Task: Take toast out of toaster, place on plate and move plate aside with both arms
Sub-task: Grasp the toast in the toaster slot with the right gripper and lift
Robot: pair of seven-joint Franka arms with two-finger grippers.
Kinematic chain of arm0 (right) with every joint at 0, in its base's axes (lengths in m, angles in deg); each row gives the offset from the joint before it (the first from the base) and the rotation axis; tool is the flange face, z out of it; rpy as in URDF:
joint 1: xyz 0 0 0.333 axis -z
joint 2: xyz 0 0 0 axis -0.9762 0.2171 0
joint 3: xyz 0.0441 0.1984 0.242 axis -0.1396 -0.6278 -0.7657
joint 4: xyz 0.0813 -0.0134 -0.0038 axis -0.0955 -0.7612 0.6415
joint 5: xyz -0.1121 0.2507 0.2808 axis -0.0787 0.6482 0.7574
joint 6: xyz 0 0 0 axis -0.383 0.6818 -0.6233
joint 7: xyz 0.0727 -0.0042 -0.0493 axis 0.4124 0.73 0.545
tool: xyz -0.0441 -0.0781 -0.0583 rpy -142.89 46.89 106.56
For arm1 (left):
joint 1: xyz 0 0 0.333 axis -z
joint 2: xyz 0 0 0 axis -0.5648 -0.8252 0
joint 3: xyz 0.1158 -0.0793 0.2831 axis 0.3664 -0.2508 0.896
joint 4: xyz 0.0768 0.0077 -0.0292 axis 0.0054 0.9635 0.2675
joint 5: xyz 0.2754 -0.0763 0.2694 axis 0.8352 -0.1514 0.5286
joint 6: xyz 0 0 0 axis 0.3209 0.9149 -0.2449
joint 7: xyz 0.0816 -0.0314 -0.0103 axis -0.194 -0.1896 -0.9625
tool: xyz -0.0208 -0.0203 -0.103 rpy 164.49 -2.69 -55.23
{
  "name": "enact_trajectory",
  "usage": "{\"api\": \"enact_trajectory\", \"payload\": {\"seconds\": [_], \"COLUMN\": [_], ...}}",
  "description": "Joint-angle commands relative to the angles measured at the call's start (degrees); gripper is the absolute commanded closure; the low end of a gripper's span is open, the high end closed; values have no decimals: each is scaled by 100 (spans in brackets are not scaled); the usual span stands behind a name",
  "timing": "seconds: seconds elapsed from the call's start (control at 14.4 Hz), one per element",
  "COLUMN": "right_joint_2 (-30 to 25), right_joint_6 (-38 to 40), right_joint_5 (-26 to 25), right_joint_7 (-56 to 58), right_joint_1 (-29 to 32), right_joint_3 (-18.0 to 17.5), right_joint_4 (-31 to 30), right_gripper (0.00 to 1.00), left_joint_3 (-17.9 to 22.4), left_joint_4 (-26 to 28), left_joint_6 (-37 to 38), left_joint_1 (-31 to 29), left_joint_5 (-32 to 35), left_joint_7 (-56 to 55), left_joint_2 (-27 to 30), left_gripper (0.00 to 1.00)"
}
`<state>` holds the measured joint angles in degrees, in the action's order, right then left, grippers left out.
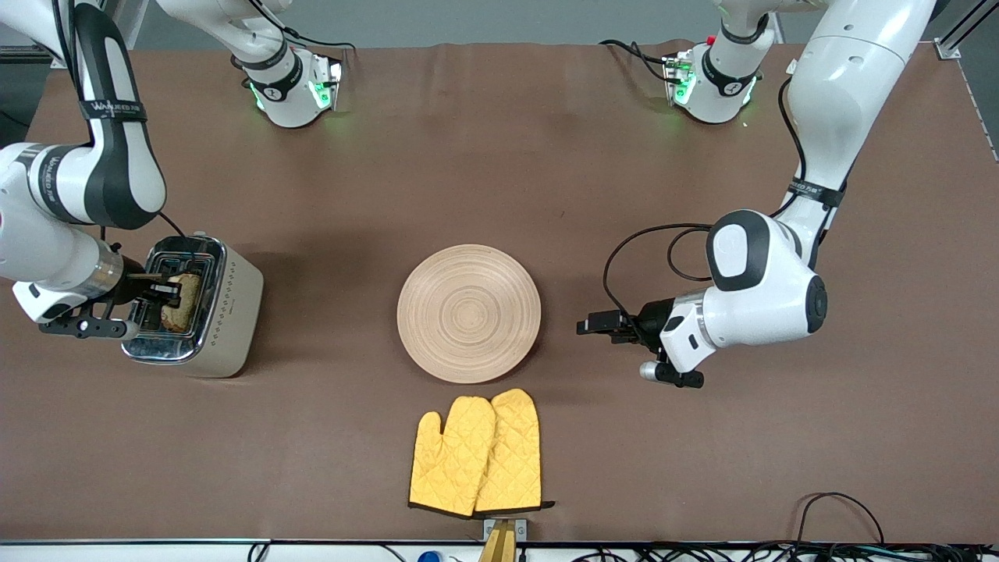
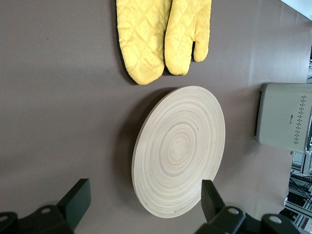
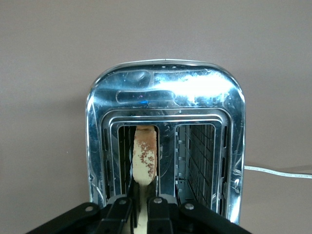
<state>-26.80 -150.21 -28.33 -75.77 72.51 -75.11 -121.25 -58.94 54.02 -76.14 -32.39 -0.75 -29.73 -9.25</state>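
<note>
The toast (image 1: 181,303) stands on edge in one slot of the toaster (image 1: 226,312), toward the right arm's end of the table. My right gripper (image 1: 166,291) is over the toaster top, its fingers shut on the slice. In the right wrist view the toast (image 3: 145,153) sits between the two black fingers of my right gripper (image 3: 144,204). The wooden plate (image 1: 468,312) lies flat and bare in the middle of the table. My left gripper (image 1: 595,323) is open and empty, well above the table beside the plate's rim. The plate (image 2: 180,151) lies beyond its spread fingers (image 2: 78,197).
A pair of yellow oven mitts (image 1: 478,453) lies nearer to the front camera than the plate, also seen in the left wrist view (image 2: 161,34). The toaster's second slot (image 3: 196,158) is empty. Cables run along the table's front edge.
</note>
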Motion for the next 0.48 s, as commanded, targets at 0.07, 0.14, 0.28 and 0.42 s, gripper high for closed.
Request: {"api": "enact_trajectory", "payload": {"seconds": [0.07, 0.14, 0.28, 0.42], "right_joint_2": [-100, -214, -417, -496], "right_joint_6": [207, 531, 876, 860], "right_joint_5": [600, 969, 1752, 2018], "right_joint_7": [-231, -529, -1048, -1567], "right_joint_1": [-40, -110, -233, -601], "right_joint_3": [-74, -74, -74, -74], "right_joint_4": [142, 273, 380, 380], "right_gripper": [100, 100, 100, 100], "left_joint_3": [-60, -69, -69, -69], "left_joint_4": [-14, -14, -14, -14], "left_joint_6": [165, 165, 165, 165], "left_joint_1": [-69, -69, -69, -42], "left_joint_5": [-120, -120, -120, -111], "left_joint_7": [108, 108, 108, 108], "left_joint_2": [27, 27, 27, 10], "left_gripper": [0, 0, 0, 0]}}
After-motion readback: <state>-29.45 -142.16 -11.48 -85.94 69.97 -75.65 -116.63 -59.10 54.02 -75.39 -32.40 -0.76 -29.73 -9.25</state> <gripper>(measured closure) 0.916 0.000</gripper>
